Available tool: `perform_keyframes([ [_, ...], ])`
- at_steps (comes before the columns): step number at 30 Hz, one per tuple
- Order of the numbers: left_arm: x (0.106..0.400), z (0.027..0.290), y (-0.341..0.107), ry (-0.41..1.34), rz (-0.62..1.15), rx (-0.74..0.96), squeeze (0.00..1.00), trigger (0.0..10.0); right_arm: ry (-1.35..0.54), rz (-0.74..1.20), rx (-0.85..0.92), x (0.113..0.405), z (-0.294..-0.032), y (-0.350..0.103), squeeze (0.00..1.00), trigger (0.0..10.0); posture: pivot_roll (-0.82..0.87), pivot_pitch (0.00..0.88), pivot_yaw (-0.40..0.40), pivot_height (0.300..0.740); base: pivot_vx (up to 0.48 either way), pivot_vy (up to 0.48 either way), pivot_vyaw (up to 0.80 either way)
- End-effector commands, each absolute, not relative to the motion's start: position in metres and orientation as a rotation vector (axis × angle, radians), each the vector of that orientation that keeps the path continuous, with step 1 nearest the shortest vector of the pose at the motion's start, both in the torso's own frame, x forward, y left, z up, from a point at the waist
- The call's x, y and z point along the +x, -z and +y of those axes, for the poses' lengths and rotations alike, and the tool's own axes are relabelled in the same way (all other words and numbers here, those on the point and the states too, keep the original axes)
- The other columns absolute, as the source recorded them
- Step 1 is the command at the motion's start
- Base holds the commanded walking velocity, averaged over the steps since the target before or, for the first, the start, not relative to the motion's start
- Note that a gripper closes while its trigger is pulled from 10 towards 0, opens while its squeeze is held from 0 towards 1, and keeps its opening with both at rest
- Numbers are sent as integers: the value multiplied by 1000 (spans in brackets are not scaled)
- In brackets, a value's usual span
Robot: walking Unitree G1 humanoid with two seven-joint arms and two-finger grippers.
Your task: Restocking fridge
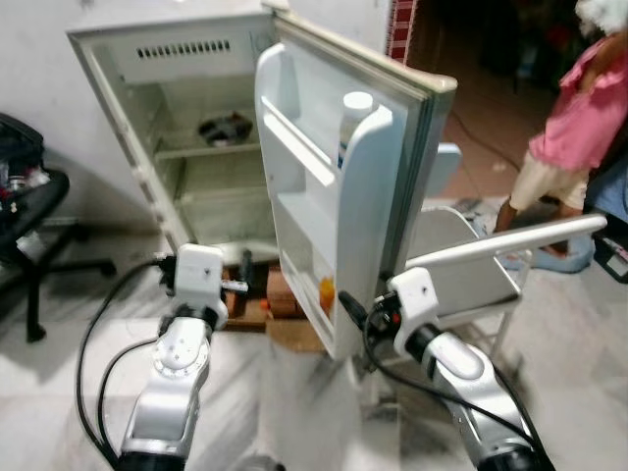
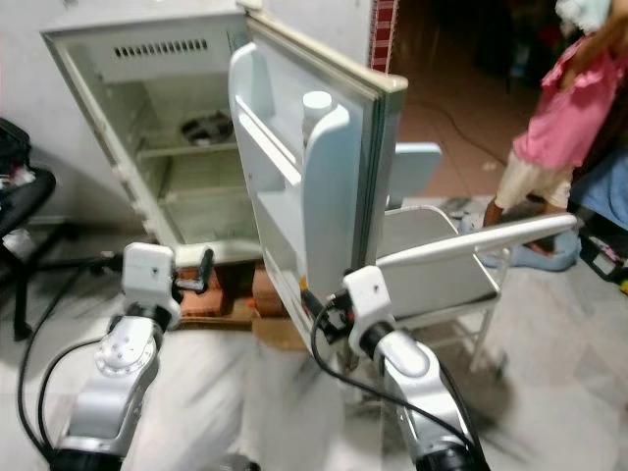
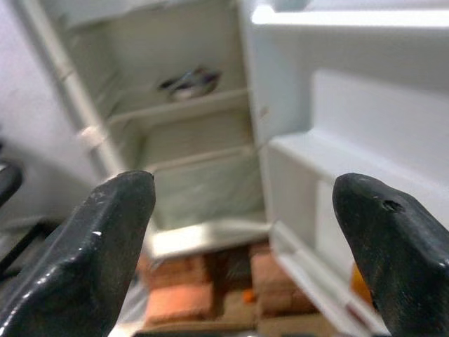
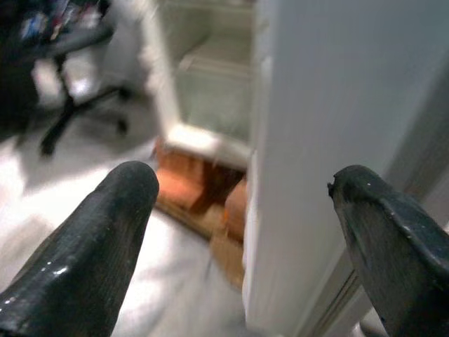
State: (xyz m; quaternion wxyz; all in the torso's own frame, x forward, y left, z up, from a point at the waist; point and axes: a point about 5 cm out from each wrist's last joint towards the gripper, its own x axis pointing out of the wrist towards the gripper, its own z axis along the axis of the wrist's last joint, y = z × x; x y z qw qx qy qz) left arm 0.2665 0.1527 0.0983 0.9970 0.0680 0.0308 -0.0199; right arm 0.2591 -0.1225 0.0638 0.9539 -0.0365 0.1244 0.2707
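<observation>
A: Head views first. Where is the fridge (image 1: 186,137)?

B: Straight ahead, standing on bricks (image 1: 280,294). Its door (image 1: 339,206) swings out toward the robot. A white bottle (image 1: 353,118) sits in the door's top rack, and something orange (image 1: 326,291) lies low in the door. A dark bowl (image 1: 224,128) rests on a shelf inside the fridge.

A: And the arms?

B: The left gripper (image 1: 240,286) is raised in front of the fridge's open bottom, near the bricks. The right gripper (image 2: 312,309) is close to the door's lower edge. From the head I cannot tell how far either one is spread.

A: What is around the fridge?

B: A black chair (image 1: 29,231) stands left of it, a white chair (image 1: 491,265) right of the door. A person (image 1: 569,137) in pink stands well beyond the door, to the right.

A: Left wrist view?

B: The fingers (image 3: 98,253) are spread wide with nothing between them. Past them lie the fridge shelves, the bowl (image 3: 188,83), the door racks and the bricks (image 3: 175,295).

A: Right wrist view?

B: Again the fingers (image 4: 91,260) are wide apart and empty. The door's edge (image 4: 309,154) stands just ahead, between them, with the bricks (image 4: 189,186) and the black chair (image 4: 66,63) beyond.
</observation>
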Motion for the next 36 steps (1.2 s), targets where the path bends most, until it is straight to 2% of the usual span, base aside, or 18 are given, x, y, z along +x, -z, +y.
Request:
perform_keyframes([
  [1, 266, 160, -98, 24, 68, 142, 0, 10000, -519, 218, -109, 269, -127, -72, 0, 10000, 61, 11, 31, 740, 0, 0, 0],
  [6, 262, 159, -94, -1, 113, 122, 0, 10000, -357, 25, -162, 304, -141, -109, 0, 10000, 72, 18, 29, 740, 0, 0, 0],
  [9, 259, 160, -89, -11, 159, 102, 0, 10000, -315, -12, -145, 317, -142, -121, 0, 10000, 82, 22, 30, 740, 0, 0, 0],
  [10, 256, 161, -83, -16, 211, 86, 0, 10000, -297, -46, -143, 329, -139, -131, 0, 10000, 91, 26, 29, 740, 0, 0, 0],
  [16, 252, 165, -78, -11, 248, 100, 0, 10000, -276, -132, -86, 356, -119, -158, 0, 10000, 114, 27, 24, 740, 0, 0, 0],
  [21, 253, 164, -79, -8, 263, 97, 0, 10000, -365, -210, 103, 372, -89, -190, 0, 10000, 129, 20, 13, 740, 0, 0, 0],
  [23, 252, 162, -79, -5, 265, 95, 0, 10000, -458, -229, 195, 372, -75, -199, 0, 10000, 131, 19, 11, 740, 0, 0, 0],
  [24, 252, 161, -79, 2, 265, 94, 0, 10000, -572, -228, 291, 366, -62, -205, 0, 10000, 133, 18, 7, 740, 0, 0, 0],
  [25, 251, 159, -79, 11, 264, 92, 0, 10000, -852, -218, 479, 347, -38, -217, 0, 10000, 134, 17, 3, 740, 0, 0, 0],
  [30, 250, 158, -79, 15, 267, 90, 0, 10000, -1145, -201, 530, 312, -30, -213, 0, 10000, 131, 15, 0, 740, 0, 0, 0],
  [32, 250, 158, -79, 16, 268, 90, 0, 10000, -1101, -173, 498, 312, -37, -200, 0, 10000, 126, 13, 0, 740, 0, 0, 0],
  [33, 250, 158, -79, 18, 267, 89, 0, 10000, -1018, -137, 458, 316, -46, -185, 0, 10000, 122, 11, 0, 740, 0, 0, 0],
  [34, 251, 157, -79, 23, 266, 90, 0, 10000, -896, -79, 395, 318, -66, -161, 0, 10000, 118, 9, 3, 740, 0, 0, 0],
  [36, 253, 157, -79, 28, 263, 92, 0, 10000, -814, -53, 304, 315, -83, -147, 0, 10000, 110, 6, 6, 740, 0, 0, 0],
])
